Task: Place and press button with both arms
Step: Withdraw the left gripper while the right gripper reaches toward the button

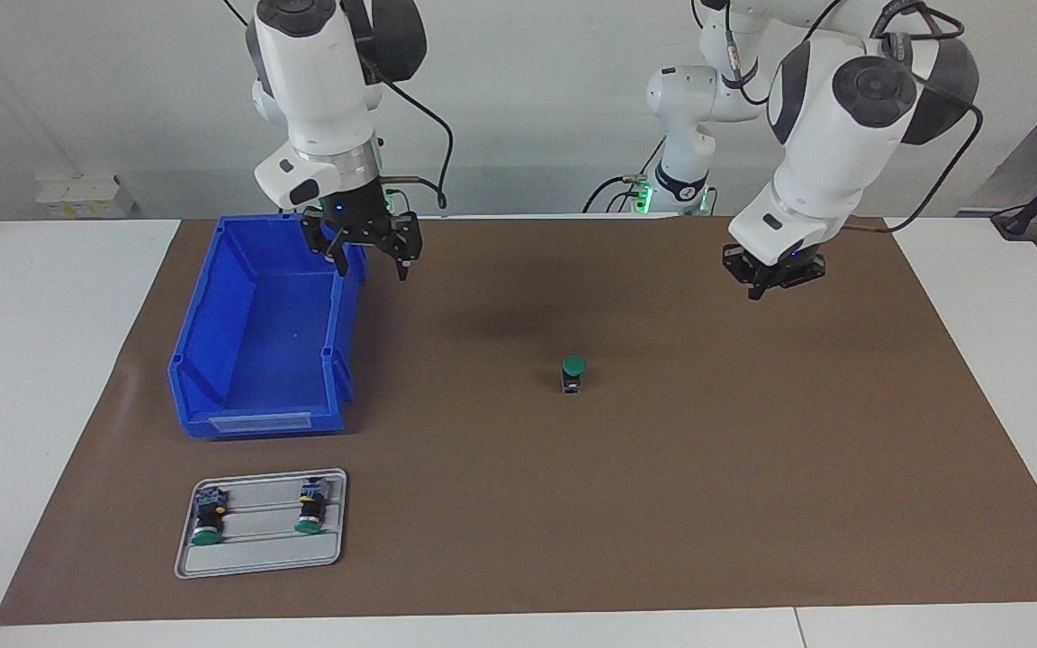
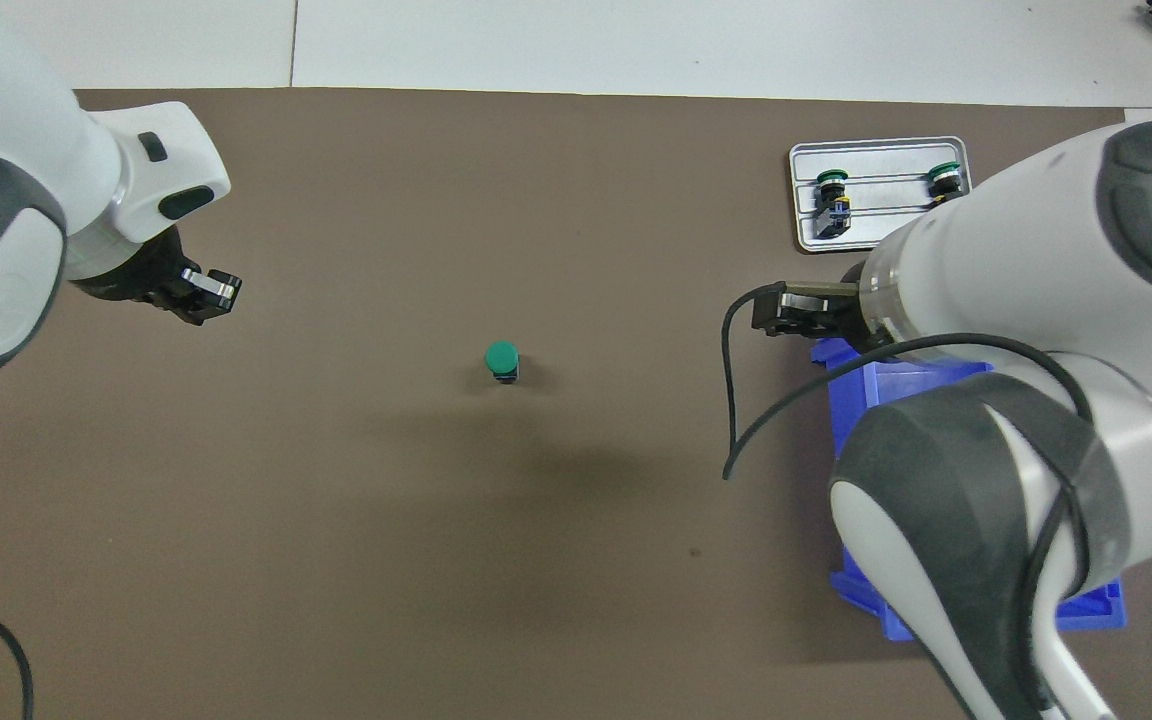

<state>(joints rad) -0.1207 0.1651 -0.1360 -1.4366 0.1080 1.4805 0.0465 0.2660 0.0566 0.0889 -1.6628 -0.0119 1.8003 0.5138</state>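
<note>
One button (image 1: 572, 373) stood upright at the table's middle, green cap up. Your right gripper (image 1: 364, 253) hung spread and empty; left gripper's (image 1: 772, 274) fingers were nearly shut. You needed to press straight down.

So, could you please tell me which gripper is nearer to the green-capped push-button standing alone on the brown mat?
Left, narrowly. The left gripper hangs over bare mat; the right gripper hangs over the mat beside the blue plastic bin. Neither touches the button.
</note>
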